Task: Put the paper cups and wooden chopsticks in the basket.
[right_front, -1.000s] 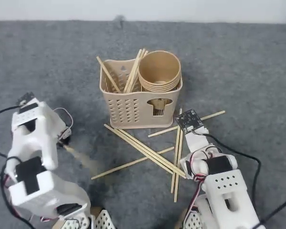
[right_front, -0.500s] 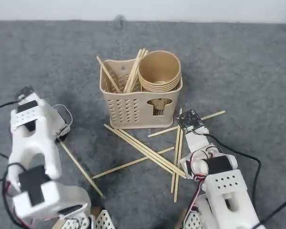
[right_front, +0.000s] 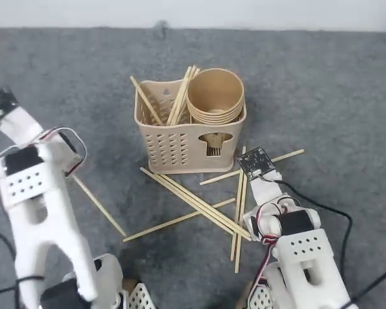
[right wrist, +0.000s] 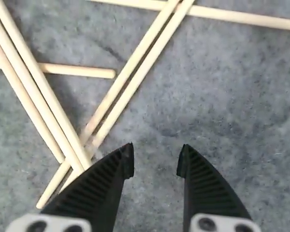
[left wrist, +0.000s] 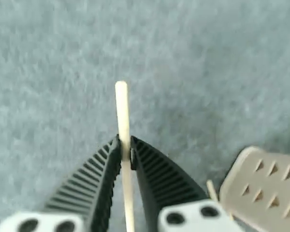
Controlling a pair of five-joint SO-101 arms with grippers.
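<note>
between the left fingers point(left wrist: 94, 179), one chopstick point(left wrist: 121, 106); right fingers point(right wrist: 106, 183) apart over loose chopsticks point(right wrist: 140, 75)

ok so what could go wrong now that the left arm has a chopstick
The left end effector pinches the thin wooden chopstick near one end, so it may pivot or slip. Its long free end could knock the beige perforated plastic basket, already crowded with sticks and stacked paper cups.

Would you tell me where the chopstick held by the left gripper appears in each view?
High view: the held chopstick slants at the lower left of the basket.
Left wrist view: clamped in the left gripper, basket corner nearby.
Right wrist view: other chopsticks, lying loose.
Landmark: the basket.
</note>
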